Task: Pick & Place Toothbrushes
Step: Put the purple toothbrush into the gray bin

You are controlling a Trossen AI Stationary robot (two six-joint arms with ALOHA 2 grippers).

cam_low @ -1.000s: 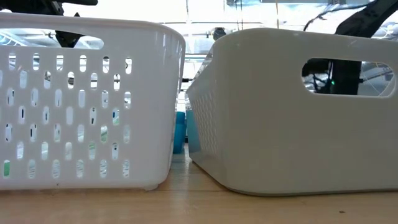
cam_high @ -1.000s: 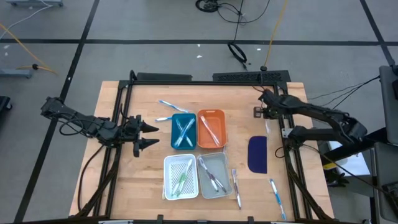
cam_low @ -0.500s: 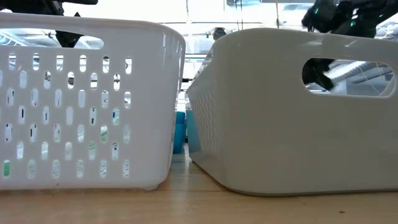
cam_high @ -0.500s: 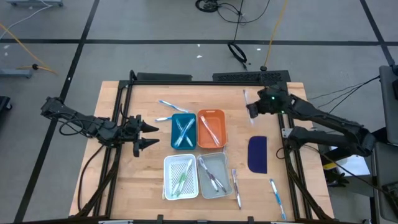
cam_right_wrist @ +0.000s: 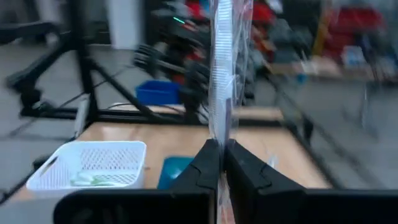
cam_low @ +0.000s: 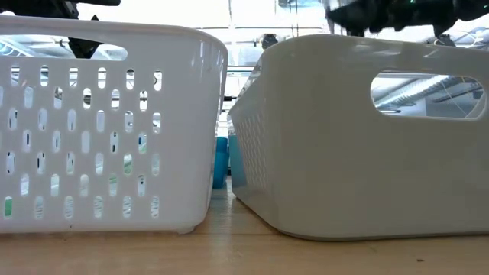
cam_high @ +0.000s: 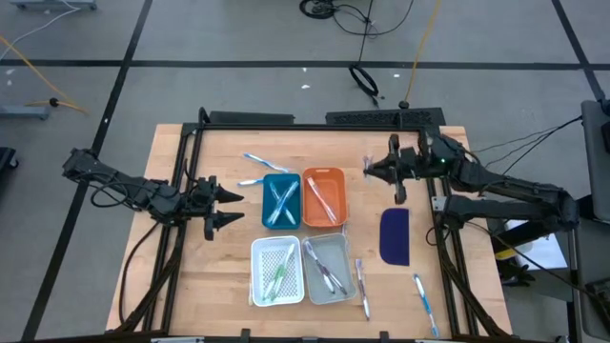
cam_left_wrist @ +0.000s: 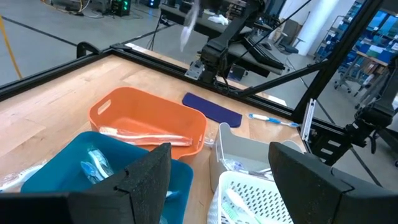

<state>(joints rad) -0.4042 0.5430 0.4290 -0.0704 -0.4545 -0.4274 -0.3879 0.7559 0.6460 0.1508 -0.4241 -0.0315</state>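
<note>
My right gripper (cam_high: 374, 170) hangs above the table's far right part, shut on a pale toothbrush (cam_right_wrist: 222, 68) in clear wrap, which also shows as a streak (cam_left_wrist: 188, 26) in the left wrist view. My left gripper (cam_high: 227, 208) waits open, left of the blue tray (cam_high: 280, 201). More toothbrushes lie in the blue tray, the orange tray (cam_high: 324, 197), the white basket (cam_high: 276, 270) and the grey tray (cam_high: 329, 268). Loose toothbrushes lie flat on the wood at the far left (cam_high: 257, 160) and near right (cam_high: 422, 299). My right gripper pinches the toothbrush near its middle between its two fingers. The fingers lie about level and point toward the table's left side, across the handle. The toothbrush stands roughly upright between the fingers, lifted clear of the table.
A dark blue oblong pad (cam_high: 395, 235) lies right of the trays. Another loose toothbrush (cam_high: 361, 286) lies beside the grey tray. A black frame (cam_high: 315, 119) runs along the table's edges. In the low view the white basket (cam_low: 107, 122) and grey tray (cam_low: 367, 137) block the scene.
My right gripper has risen from the wood near the right frame and gone toward the table's left, tipping from pointing down to level and rolling. The toothbrush came up off the table with it and now stands upright.
</note>
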